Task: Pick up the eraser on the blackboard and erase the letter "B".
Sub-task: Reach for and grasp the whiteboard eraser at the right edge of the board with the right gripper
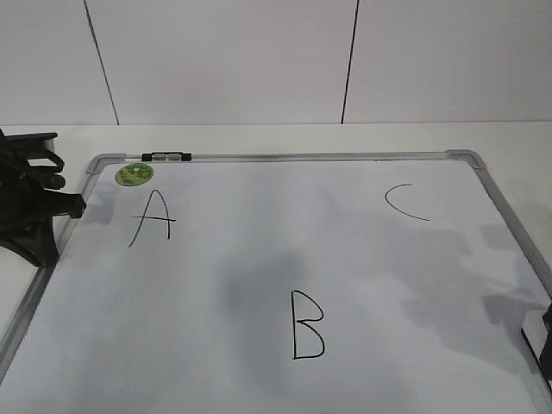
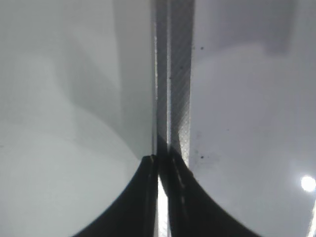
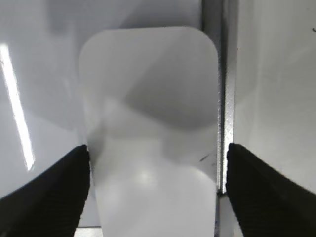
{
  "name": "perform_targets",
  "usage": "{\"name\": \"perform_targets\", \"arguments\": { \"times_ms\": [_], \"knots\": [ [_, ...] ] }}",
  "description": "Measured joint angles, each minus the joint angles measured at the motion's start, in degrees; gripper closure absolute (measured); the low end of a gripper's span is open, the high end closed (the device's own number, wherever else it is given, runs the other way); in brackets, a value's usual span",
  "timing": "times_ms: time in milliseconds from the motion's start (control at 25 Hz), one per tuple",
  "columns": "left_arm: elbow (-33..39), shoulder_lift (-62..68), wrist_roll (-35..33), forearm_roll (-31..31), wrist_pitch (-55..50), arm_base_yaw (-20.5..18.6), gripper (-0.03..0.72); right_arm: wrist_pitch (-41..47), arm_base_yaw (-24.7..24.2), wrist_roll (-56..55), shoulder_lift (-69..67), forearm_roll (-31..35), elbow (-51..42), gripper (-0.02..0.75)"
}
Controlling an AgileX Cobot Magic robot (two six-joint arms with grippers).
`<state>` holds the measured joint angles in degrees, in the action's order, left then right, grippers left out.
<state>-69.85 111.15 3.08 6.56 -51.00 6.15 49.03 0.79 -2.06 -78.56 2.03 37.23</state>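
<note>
The blackboard (image 1: 259, 259) is a white dry-erase board with a grey frame, lying flat. The letter "B" (image 1: 307, 324) is drawn in black at the lower middle. The eraser (image 3: 148, 98), a flat white block with rounded corners, lies by the board's right frame in the right wrist view. My right gripper (image 3: 157, 148) is open, with one finger on each side of the eraser. In the exterior view only a bit of it shows at the right edge (image 1: 546, 341). My left gripper (image 2: 159, 160) is shut and empty over the board's left frame (image 1: 39, 211).
The letter "A" (image 1: 152, 217) is at the upper left and the letter "C" (image 1: 404, 203) at the upper right. A round green sticker (image 1: 134, 174) and a small black-and-white clip (image 1: 166, 157) sit at the top left corner. A white wall stands behind the table.
</note>
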Motion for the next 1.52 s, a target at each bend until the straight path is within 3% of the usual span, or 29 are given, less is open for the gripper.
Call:
{"name": "perform_targets", "arguments": {
  "times_ms": [640, 960, 1520],
  "knots": [
    [-0.1, 0.0, 0.0, 0.0, -0.1, 0.0, 0.665, 0.7, 0.0, 0.0, -4.2, 0.3, 2.1, 0.095],
    [-0.1, 0.0, 0.0, 0.0, -0.1, 0.0, 0.664, 0.8, 0.0, 0.0, -4.2, 0.4, 2.1, 0.148],
    [-0.1, 0.0, 0.0, 0.0, -0.1, 0.0, 0.664, 0.8, 0.0, 0.1, -4.2, 1.4, 2.1, 0.111]
  ]
}}
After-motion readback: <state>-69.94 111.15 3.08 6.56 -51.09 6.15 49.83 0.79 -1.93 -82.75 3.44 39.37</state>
